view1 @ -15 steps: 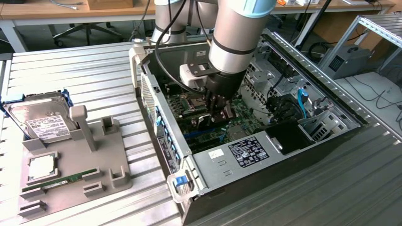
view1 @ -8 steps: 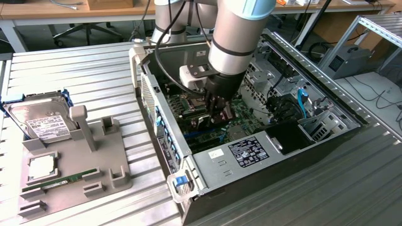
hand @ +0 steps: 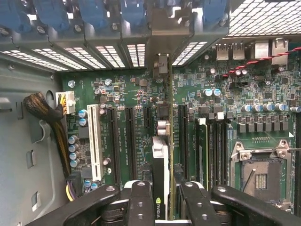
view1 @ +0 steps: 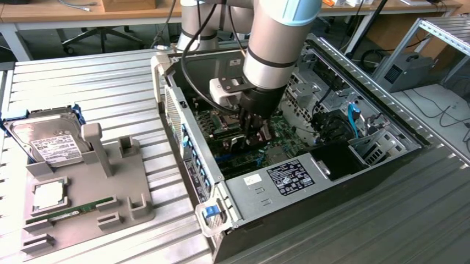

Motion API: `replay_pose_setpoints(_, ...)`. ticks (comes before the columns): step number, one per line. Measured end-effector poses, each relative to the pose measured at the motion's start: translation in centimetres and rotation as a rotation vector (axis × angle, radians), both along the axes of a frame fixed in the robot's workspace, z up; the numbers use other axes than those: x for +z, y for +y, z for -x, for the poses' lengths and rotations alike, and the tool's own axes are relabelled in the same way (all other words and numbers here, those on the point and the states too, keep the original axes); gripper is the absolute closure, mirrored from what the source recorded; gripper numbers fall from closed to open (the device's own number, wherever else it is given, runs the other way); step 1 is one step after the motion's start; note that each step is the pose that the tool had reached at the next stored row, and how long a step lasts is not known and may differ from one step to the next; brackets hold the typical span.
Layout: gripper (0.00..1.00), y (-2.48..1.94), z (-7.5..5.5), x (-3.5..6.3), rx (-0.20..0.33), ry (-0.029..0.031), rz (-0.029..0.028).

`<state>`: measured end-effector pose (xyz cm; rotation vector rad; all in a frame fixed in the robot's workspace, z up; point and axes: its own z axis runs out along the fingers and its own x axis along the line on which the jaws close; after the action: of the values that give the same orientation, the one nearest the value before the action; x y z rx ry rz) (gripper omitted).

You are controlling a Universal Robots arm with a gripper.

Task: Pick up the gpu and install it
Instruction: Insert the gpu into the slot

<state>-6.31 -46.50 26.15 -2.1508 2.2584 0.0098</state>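
The gpu (hand: 160,155) stands edge-on between the gripper's fingers (hand: 140,200), a green and black card with an NVIDIA mark on its near end. My gripper (hand: 162,190) is shut on it. The card lies along the line of the black expansion slots (hand: 129,141) of the motherboard (hand: 117,94). Its silver end bracket (hand: 160,42) reaches the rear slot openings of the case. Whether the card sits fully in a slot I cannot tell. In the exterior view my gripper (view1: 248,137) is low inside the open computer case (view1: 187,159), pointing down at the board.
A power supply box (view1: 290,179) fills the case's near end. A yellow-black cable bundle (hand: 47,117), a white slot (hand: 94,141) and the CPU socket (hand: 256,176) flank the card. Outside, a grey fixture (view1: 129,187) holds a hard drive (view1: 52,140), a chip (view1: 48,197) and a memory stick (view1: 70,212).
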Motion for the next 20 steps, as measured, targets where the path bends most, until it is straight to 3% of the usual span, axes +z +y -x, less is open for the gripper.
replay_pose_setpoints(20,0.73,0.00,0.00,0.39,0.000,0.0000,0.0000)
